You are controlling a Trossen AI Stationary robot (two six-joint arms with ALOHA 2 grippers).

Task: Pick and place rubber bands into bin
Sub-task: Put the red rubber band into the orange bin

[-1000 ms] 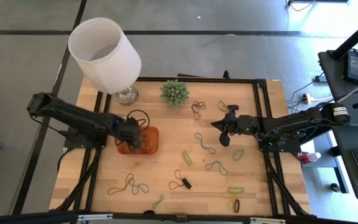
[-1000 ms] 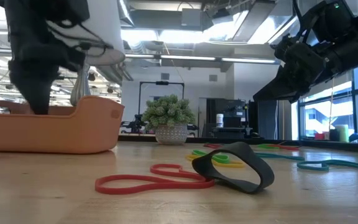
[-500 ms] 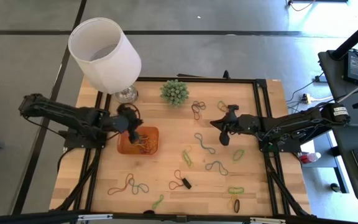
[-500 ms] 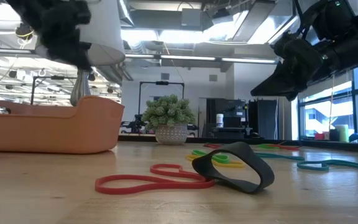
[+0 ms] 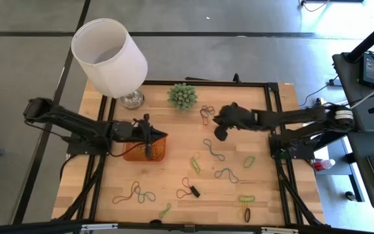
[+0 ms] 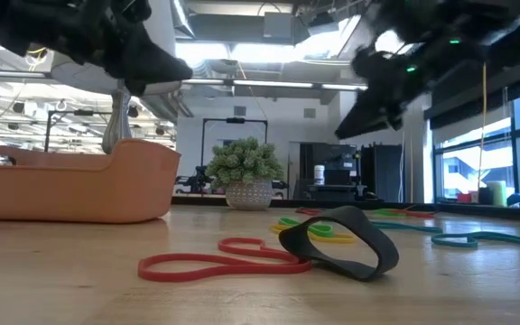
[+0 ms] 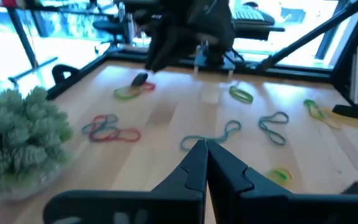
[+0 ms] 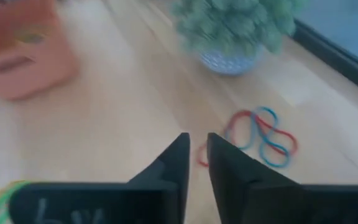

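Many thin looped rubber bands, pale wood table, translucent orange bin

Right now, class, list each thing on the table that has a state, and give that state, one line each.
Left gripper: fingers shut, empty, above the bin.
Right gripper: fingers slightly apart, empty.
Bin: upright, holding some rubber bands.
Loose rubber bands: scattered flat on the table.
Lamp: upright.

Left pincer closed, empty — rubber bands scattered beyond.
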